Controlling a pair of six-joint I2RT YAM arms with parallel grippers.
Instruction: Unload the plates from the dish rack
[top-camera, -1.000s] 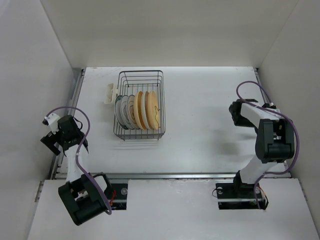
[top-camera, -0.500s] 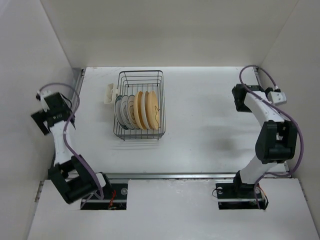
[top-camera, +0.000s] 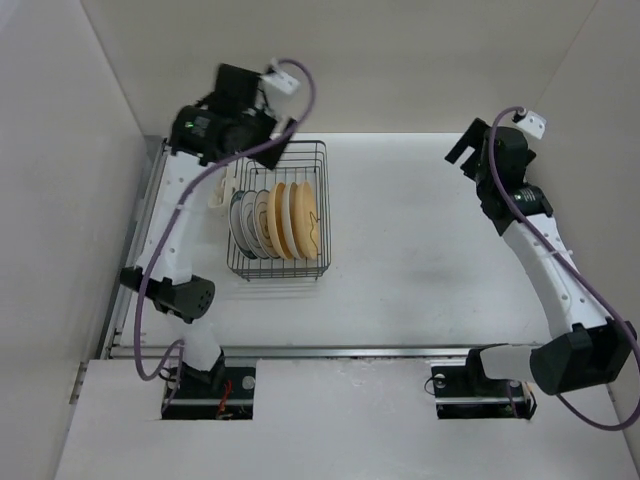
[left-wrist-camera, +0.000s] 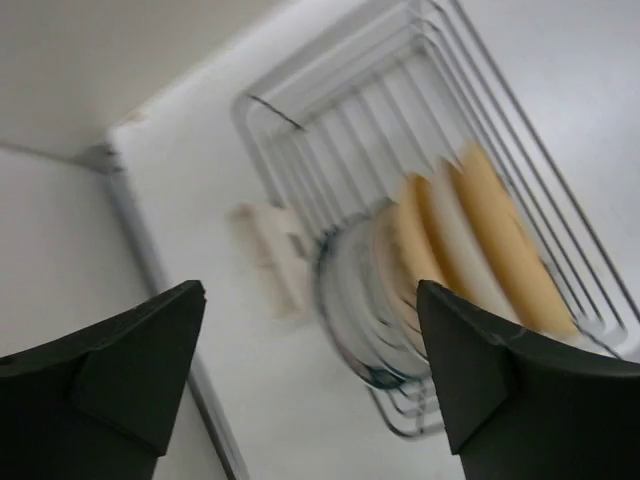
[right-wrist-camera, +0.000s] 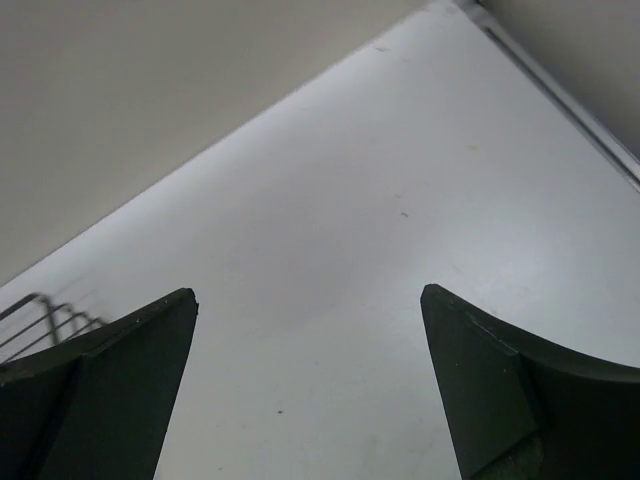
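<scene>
Hovering above the dish rack's far left corner, the left pincer gaped wide and empty. The plates stood on edge just below, toward its right finger. The right pincer, equally open and empty, hung well apart.

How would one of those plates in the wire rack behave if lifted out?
Probably stiff and breakable: the plates look like glazed ceramic. Likely slippery. Standing on edge in the dish rack, one might roll once freed.
</scene>
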